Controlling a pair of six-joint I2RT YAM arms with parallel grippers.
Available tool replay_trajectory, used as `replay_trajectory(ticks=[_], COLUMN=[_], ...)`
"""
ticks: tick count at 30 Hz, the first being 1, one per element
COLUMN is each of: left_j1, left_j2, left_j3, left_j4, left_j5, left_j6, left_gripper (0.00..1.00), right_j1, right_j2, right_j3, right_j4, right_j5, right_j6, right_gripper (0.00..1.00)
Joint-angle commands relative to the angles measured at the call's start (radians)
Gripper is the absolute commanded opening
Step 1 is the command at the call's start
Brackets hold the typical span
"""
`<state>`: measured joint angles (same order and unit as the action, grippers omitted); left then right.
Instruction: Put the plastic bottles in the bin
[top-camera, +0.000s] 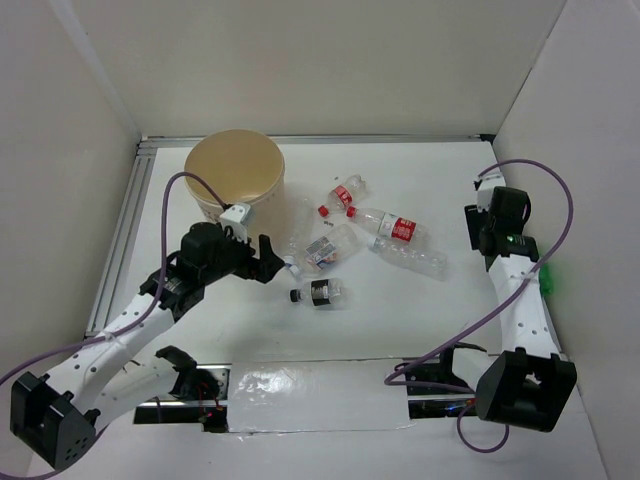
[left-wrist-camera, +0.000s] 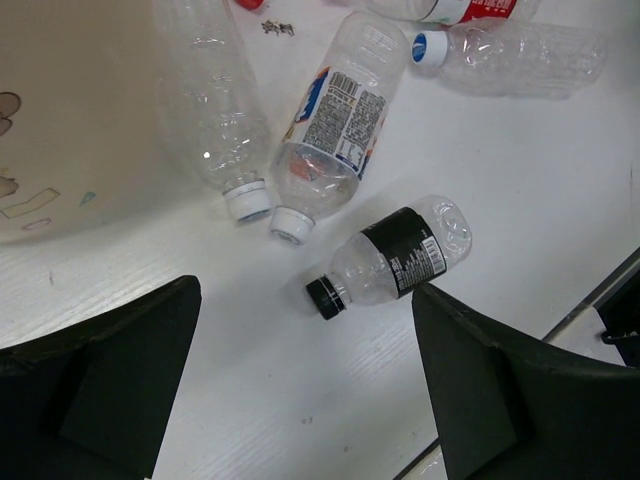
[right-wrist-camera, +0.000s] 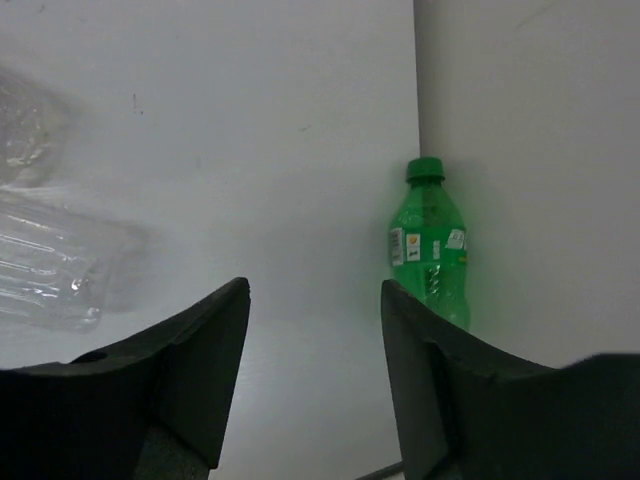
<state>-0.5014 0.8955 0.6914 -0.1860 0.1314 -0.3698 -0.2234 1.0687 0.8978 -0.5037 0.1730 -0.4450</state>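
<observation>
Left gripper (top-camera: 268, 258) seen spread wide, nothing grasped, held well above table (top-camera: 420, 320) left of centre in top view; black-capped bottle (top-camera: 320, 292) laid on its side just right of it. Right gripper (right-wrist-camera: 315, 290) parted, empty, at right edge of top view; green bottle (right-wrist-camera: 430, 250) laid on its side against wall (right-wrist-camera: 520, 120). Bin (top-camera: 278, 165) placed upper left; other plastic bottles (top-camera: 400, 230) scattered on table right of it

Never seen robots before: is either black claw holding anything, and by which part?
Nothing is held. The left gripper stands open short of the small clear black-capped plastic bottle, not touching it; the right gripper is open and empty too.
</observation>
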Motion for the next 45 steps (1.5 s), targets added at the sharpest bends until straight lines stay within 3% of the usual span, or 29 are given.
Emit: replay_trajectory(ticks=[1,2,3,5,6,7,9,10,20,34,45], left_j1=[-0.022,-0.031,-0.031,-0.051,-0.051,-0.060,-0.071,-0.071,-0.089,-0.108,-0.108], left_j2=[0.008,0.008,0.017,0.017,0.017,0.028,0.028,0.039,0.075,0.128,0.146], left_j3=[-0.007,-0.007,-0.007,-0.007,-0.007,-0.007,-0.007,0.002,0.011,0.002,0.002], left_j4=[0.053,0.053,0.053,0.053,0.042,0.042,0.033,0.033,0.023,0.043,0.053], left_j5=[0.011,0.011,0.002,0.002,0.002,0.002,-0.007,-0.007,-0.016,-0.016,-0.016], left_j6=[0.009,0.009,0.009,0.000,0.000,0.000,0.000,0.000,-0.009,-0.018,-0.009], left_gripper=[1.00,1.00,1.00,1.00,1.00,1.00,1.00,1.00,1.00,1.00,1.00], right_j1=[-0.005,-0.005,-0.005,-0.005,-0.005,-0.005,-0.005,-0.005,-0.054,-0.246,-0.277], right_j2=[-0.006,0.022,0.039,0.075,0.076,0.089,0.103,0.115,0.175,0.396,0.626], right_j3=[0.041,0.041,0.041,0.050,0.050,0.050,0.050,0.033,-0.126,-0.111,-0.092], right_j4=[-0.007,0.004,0.004,0.023,0.033,0.033,0.045,0.059,0.191,0.349,0.548], right_j5=[0.107,0.140,0.169,0.242,0.267,0.289,0.351,0.371,0.514,0.430,0.439], right_j6=[-0.026,-0.026,-0.026,-0.012,0.000,0.000,0.000,0.000,-0.069,-0.118,-0.138], right_gripper=[0.57,0.39,0.27,0.33,0.46,0.70,0.84,0.87,0.89,0.92,0.90])
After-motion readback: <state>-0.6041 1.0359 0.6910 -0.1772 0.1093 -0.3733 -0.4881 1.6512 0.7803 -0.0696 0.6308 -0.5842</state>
